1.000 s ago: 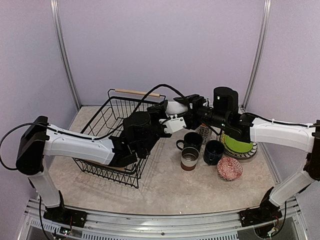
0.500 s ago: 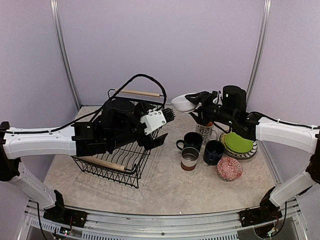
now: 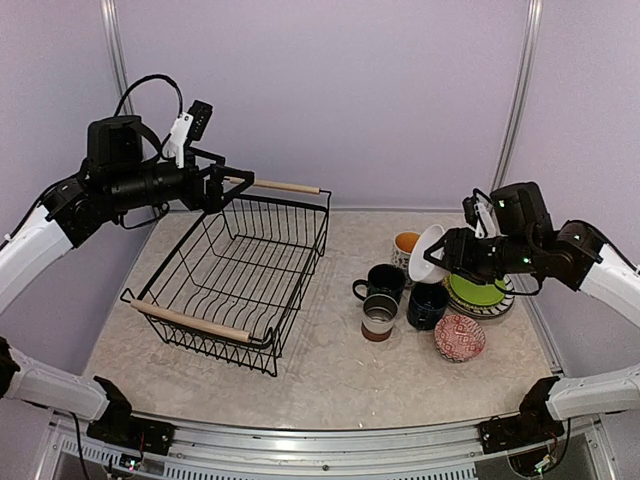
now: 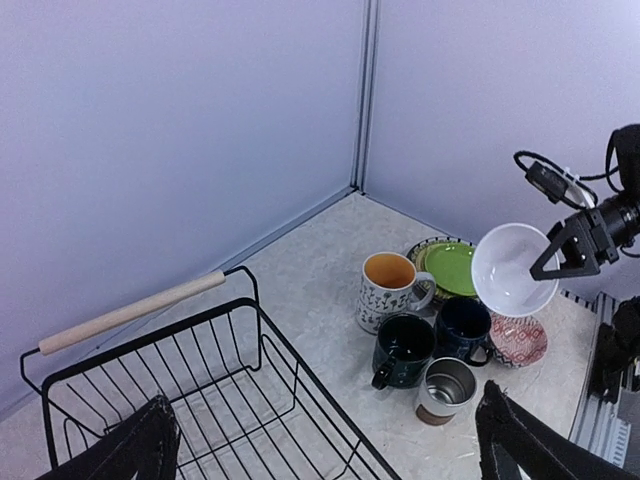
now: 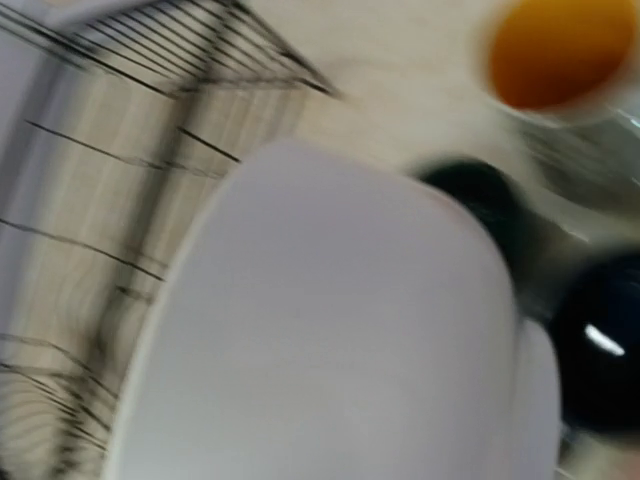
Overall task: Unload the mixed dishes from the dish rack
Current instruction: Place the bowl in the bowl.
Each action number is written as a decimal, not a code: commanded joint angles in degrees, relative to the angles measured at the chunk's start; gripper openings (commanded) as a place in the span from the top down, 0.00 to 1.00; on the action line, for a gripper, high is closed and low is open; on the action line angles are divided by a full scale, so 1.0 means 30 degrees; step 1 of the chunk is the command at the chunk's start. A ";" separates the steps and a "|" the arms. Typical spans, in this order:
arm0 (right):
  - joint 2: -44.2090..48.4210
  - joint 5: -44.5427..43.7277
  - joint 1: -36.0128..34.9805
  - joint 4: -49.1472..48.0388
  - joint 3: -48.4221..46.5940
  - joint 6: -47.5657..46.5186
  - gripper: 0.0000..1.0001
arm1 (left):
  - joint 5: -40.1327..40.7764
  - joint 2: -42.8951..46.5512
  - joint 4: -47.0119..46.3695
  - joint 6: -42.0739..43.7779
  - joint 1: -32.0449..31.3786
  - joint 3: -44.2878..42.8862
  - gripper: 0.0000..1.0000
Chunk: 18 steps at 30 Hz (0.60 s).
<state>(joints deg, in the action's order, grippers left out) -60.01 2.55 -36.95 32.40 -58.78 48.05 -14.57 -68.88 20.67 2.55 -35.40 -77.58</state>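
The white bowl (image 3: 428, 253) is clamped in the right gripper (image 3: 443, 260) near the right edge. It should be turned flat and lowered slowly beside the mugs (image 3: 383, 282). The left gripper (image 3: 232, 186) is held apart.

The dish rack (image 3: 190, 321) is sitting on the left half of the table (image 3: 340, 385). I am hanging my left gripper (image 3: 226, 184), fingers spread, above its far left corner. Right of the rack, a mug (image 3: 405, 243) is standing at the back. A second mug (image 3: 385, 282) and a third mug (image 3: 428, 303) are standing side by side before it, with a cup (image 3: 380, 316) in front of them, nearest me. The stacked plates (image 3: 482, 293) are lying right of the mugs, a small bowl (image 3: 459, 337) before them. My right gripper (image 3: 447, 257) is clamping a tilted bowl (image 3: 424, 253) in the air over the mugs.
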 commanded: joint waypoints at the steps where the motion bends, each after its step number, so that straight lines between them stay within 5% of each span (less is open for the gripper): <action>1: 0.1798 -0.2029 0.0130 0.9159 -0.0841 -0.1268 1.00 | -0.3500 0.0605 -0.0701 -0.3242 0.1966 0.1425 0.01; 7: 0.2944 -0.2393 0.0159 1.0897 0.1270 0.0436 0.97 | -0.3439 0.1153 -0.1083 -0.3250 0.2479 0.2373 0.01; 18: 0.1198 0.0349 0.2391 0.4051 0.5752 -0.0667 1.00 | -0.3730 0.1558 -0.0946 -0.3369 0.2893 0.2459 0.01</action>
<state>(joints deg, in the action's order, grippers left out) -55.37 -0.16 -31.68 53.69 -43.11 47.46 -24.73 -65.36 18.48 -7.16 -27.18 -70.76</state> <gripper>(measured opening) 0.596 0.989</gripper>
